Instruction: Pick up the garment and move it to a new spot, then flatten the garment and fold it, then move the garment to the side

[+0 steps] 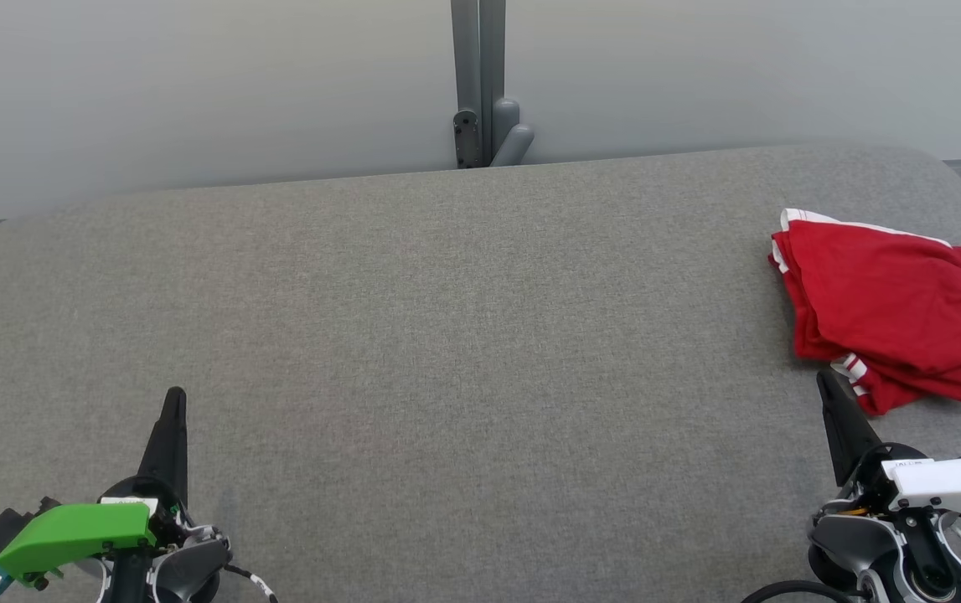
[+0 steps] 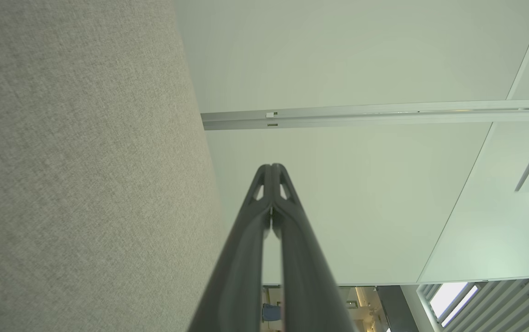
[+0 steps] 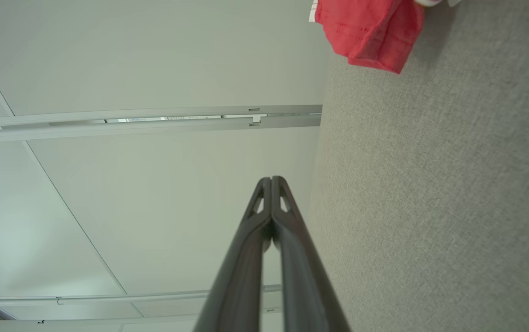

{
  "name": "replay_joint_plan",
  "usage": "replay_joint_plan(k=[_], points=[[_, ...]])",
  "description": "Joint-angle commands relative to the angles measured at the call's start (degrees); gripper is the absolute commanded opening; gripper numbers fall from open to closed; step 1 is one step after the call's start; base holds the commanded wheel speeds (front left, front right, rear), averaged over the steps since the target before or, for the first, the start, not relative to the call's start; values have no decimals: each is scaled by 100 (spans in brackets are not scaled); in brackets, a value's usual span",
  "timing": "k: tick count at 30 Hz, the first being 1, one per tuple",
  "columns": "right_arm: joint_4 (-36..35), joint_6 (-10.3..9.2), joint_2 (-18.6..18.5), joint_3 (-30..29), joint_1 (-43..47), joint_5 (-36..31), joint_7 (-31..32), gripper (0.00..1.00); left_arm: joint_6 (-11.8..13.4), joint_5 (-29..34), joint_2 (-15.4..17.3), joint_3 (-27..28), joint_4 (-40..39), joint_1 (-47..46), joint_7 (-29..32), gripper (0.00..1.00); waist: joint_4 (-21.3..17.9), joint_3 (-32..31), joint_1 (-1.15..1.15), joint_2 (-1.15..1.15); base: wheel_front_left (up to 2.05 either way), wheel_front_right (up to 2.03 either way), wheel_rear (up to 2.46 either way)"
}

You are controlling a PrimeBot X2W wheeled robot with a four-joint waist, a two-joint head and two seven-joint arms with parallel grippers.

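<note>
A red garment [image 1: 891, 314] with white trim lies folded at the right edge of the grey table [image 1: 446, 335], running out of the head view. A corner of the garment [image 3: 370, 32] shows at the top of the right wrist view. My right gripper [image 1: 825, 381] is shut with nothing in it, its tip just in front of the garment's near left corner; whether it touches the cloth I cannot tell. My left gripper [image 1: 175, 395] is shut and empty at the lower left, far from the garment. Both wrist views show fingertips pressed together, the left gripper [image 2: 272, 167] and the right gripper [image 3: 272, 179].
A pale wall stands behind the table, with a grey post and bracket [image 1: 484, 126] at its middle. The table's far corners are rounded. Broad bare grey surface lies between the two grippers.
</note>
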Motion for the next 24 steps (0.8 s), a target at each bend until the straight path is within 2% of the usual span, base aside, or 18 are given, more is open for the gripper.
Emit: replay_joint_plan(k=[1,24], points=[[-26,2,-4,0,-48,42,19,0,-34,-2,35,17,-6,-60,3,0,0,0,0,0,0,0,0],[-26,2,-5,1,-48,44,18,0,-34,-3,35,17,-7,-60,2,0,0,0,0,0,0,0,0]])
